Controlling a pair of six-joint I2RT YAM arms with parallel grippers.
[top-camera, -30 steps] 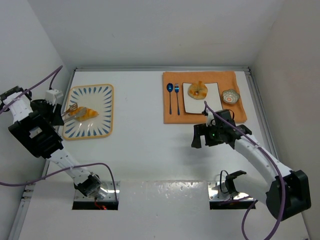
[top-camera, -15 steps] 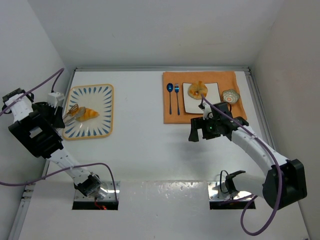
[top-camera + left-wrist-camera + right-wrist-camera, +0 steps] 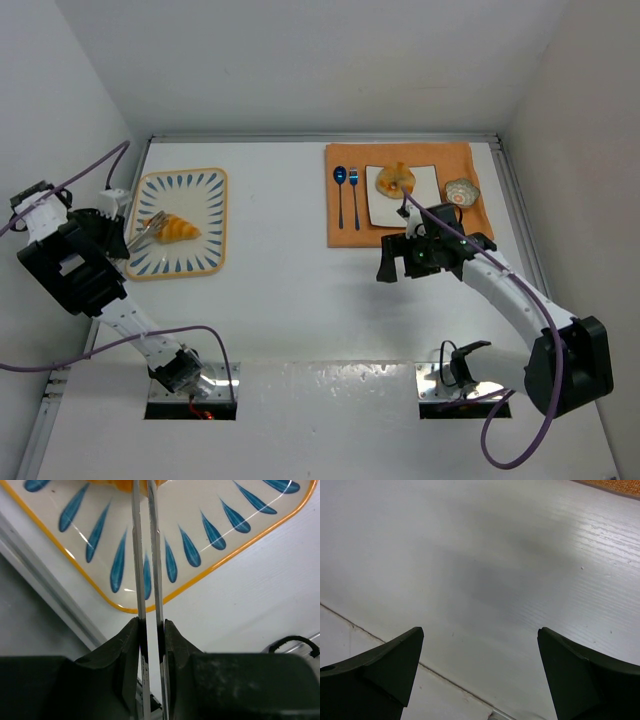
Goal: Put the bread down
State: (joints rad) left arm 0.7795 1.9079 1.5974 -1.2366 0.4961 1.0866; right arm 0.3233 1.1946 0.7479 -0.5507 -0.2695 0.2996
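A golden croissant-shaped bread (image 3: 180,230) lies on the tray with the blue leaf pattern (image 3: 205,195) at the left. My left gripper (image 3: 120,236) is shut on metal tongs (image 3: 148,228), which point at the bread's left end. In the left wrist view the gripper (image 3: 151,625) pinches the two tong blades (image 3: 155,555) over the tray (image 3: 210,540). An orange sliver of bread (image 3: 120,482) shows at the top edge, and the tong tips are out of view. My right gripper (image 3: 390,263) is open and empty above the bare table (image 3: 480,645).
An orange placemat (image 3: 455,225) at the back right holds a blue spoon (image 3: 340,190), a blue fork (image 3: 354,190), a white square plate (image 3: 425,200) with another bread (image 3: 397,180), and a small patterned bowl (image 3: 461,192). The table's left rail (image 3: 45,595) runs beside the tray.
The tongs have closed and the bread still lies on the tray. The right arm shifted slightly toward the back of the table, then stayed still.
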